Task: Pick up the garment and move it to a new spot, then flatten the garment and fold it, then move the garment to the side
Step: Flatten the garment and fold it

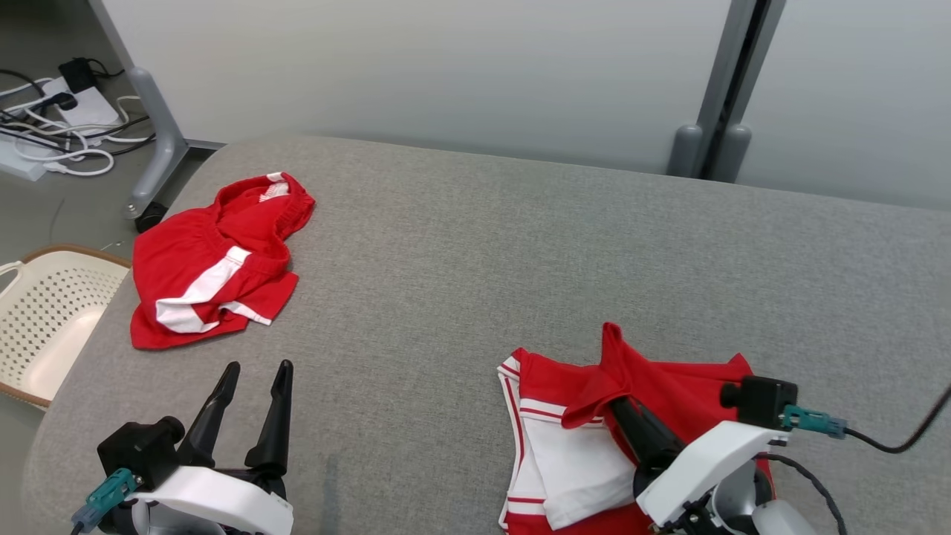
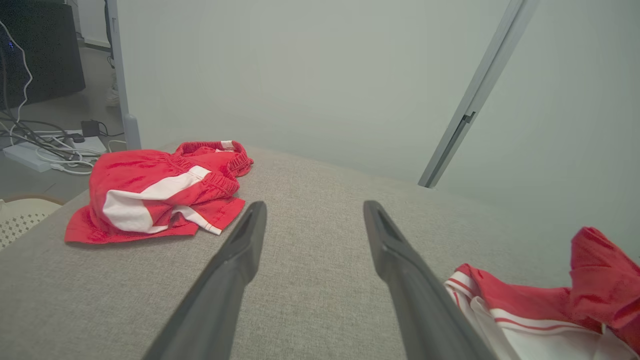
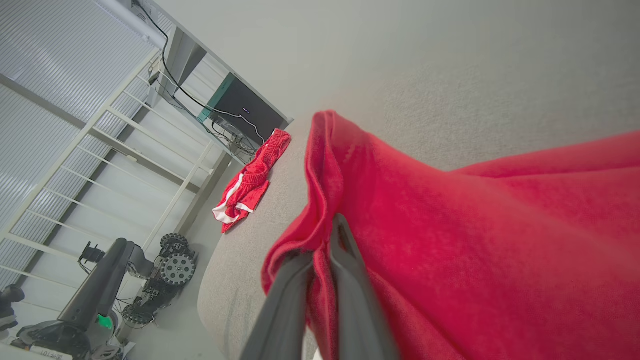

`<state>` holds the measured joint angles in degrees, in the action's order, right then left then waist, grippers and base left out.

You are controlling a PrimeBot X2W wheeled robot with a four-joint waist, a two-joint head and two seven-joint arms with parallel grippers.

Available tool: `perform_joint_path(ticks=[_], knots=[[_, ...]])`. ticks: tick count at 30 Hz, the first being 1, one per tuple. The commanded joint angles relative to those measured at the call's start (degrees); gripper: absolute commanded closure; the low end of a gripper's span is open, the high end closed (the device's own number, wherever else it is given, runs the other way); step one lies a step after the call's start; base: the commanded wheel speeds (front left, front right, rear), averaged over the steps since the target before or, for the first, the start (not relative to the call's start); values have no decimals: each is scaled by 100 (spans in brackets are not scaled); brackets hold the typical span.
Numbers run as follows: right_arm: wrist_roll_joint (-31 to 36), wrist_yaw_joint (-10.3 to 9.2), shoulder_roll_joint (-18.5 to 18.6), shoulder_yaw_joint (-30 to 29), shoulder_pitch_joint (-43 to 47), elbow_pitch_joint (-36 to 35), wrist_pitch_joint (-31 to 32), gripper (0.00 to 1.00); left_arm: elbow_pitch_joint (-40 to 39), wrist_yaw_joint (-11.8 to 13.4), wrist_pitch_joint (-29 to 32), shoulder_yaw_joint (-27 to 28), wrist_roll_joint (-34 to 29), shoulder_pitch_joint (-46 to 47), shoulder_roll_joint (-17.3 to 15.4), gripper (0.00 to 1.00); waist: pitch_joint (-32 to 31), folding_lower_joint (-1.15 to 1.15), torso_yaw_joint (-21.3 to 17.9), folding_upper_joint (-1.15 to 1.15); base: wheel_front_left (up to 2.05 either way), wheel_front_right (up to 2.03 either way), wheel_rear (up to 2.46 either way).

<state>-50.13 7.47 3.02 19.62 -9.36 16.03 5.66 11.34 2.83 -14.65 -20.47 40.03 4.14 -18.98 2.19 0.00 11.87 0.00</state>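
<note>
A grey padded table point(image 1: 475, 245) is seen across the frame. The red-and-white garment point(image 1: 565, 453) is laid at the lower right, with a raised red fold pinched between the closed fingers of the right gripper point(image 1: 618, 407). Red shorts point(image 1: 215, 267) are crumpled at the upper left, and a perforated basket point(image 1: 44, 297) is seen at the left edge. At the lower left, the left gripper point(image 1: 258, 368) is spread wide, with nothing held.

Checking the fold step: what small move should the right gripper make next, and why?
Probably carry the pinched flap leftward and lay it flat: the right gripper is shut on a raised red edge of the garment, while the left gripper stands open, apart from it.
</note>
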Motion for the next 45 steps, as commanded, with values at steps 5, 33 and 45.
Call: perform_joint_path(ticks=[5, 33, 45], knots=[[-285, 7, 2, 413, -176, 334, -134, 100, 66, -35, -14, 13, 41, 58, -5, 0, -31, 0, 155, 0, 0, 0, 0], [-621, 6, 425, 660, -649, 111, -670, 0, 174, -67, -37, 46, 28, 21, -21, 0, -89, 0, -77, 0, 0, 0, 0], [497, 6, 879, -745, -87, -440, -648, 0, 99, -49, -47, 86, -41, -83, 8, 0, -143, 0, -150, 0, 0, 0, 0]])
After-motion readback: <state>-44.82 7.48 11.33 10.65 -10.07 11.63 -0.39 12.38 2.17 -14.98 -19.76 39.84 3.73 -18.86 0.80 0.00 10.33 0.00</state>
